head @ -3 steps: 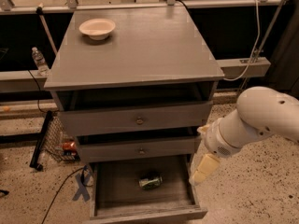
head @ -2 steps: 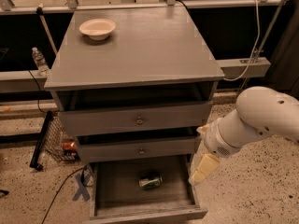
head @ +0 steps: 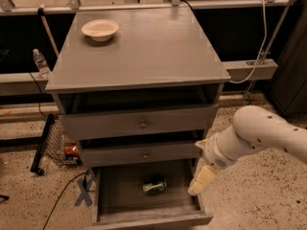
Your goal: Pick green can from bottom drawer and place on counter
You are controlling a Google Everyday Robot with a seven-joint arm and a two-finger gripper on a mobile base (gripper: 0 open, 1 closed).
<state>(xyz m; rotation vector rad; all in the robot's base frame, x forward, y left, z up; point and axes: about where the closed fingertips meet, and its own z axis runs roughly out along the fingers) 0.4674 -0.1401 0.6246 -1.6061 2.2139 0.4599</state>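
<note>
The green can (head: 154, 186) lies on its side on the wood-grain floor of the bottom drawer (head: 148, 221), which is pulled out. My gripper (head: 201, 180) hangs at the end of the white arm, over the drawer's right side. It is to the right of the can, a little above it and apart from it. The counter (head: 148, 56) is the grey top slab of the cabinet, above the two upper drawers.
A white bowl (head: 100, 29) sits at the counter's back left. The two upper drawers (head: 143, 124) stand slightly open. A clear plastic bottle (head: 41, 63) stands on a ledge at the left. A red can (head: 71, 150) lies in a wire basket left of the cabinet. Cables run across the floor.
The arm and gripper have come down a little and to the left, closer to the open drawer. The can has not moved.
</note>
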